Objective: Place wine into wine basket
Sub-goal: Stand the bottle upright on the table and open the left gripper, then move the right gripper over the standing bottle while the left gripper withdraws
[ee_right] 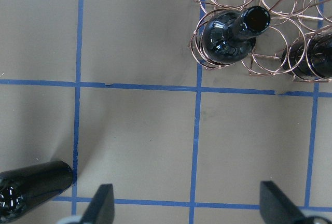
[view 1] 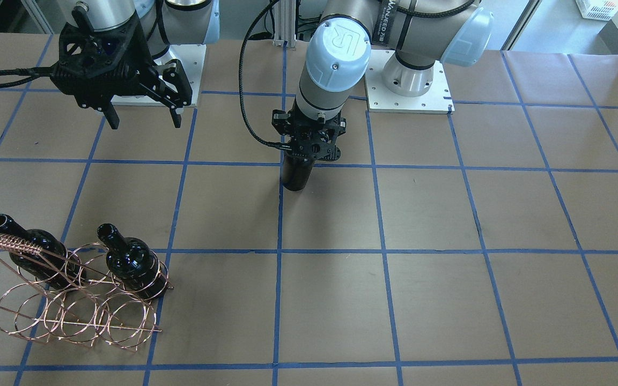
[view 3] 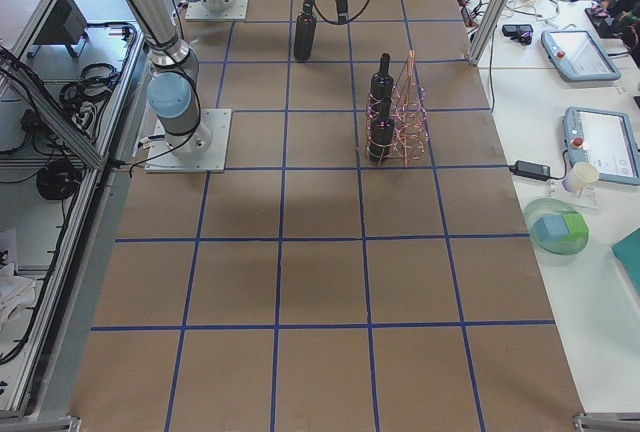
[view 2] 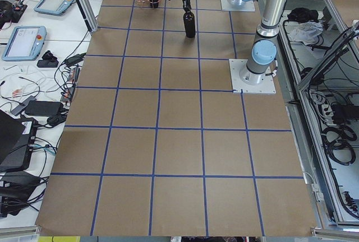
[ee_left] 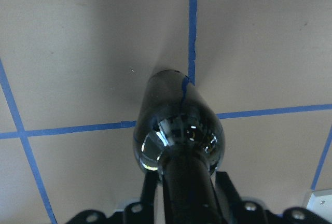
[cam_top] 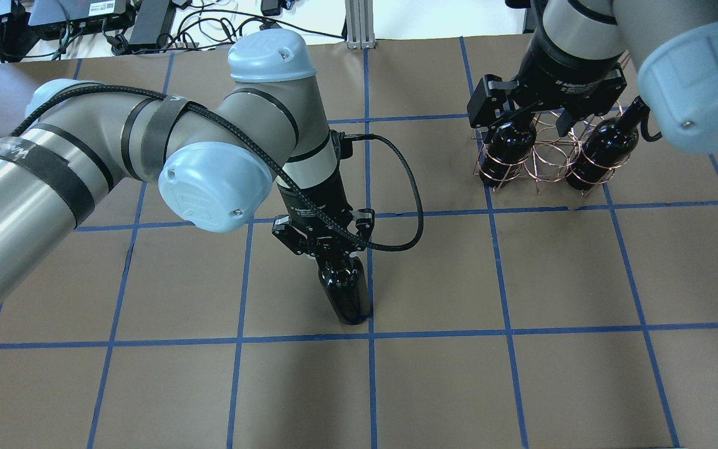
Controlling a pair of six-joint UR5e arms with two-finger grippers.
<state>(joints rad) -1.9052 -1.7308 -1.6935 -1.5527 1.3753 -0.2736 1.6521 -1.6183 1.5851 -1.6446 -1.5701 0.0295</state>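
Left gripper [cam_top: 332, 252] is clamping the upright wine bottle [cam_top: 346, 293] by its neck; right gripper [view 1: 142, 115] is hanging with fingers spread wide; wine basket [view 1: 73, 316] is holding two other bottles [view 1: 132, 262].

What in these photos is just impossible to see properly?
The held bottle's neck and mouth: overhead view, covered by the left pincer; left wrist view, mouth cut off by the bottom edge.
The wire rack's handle: overhead view, behind the right pincer and its arm.
One racked bottle: right wrist view, cut by the right edge.
Rack wires: side views, too small.
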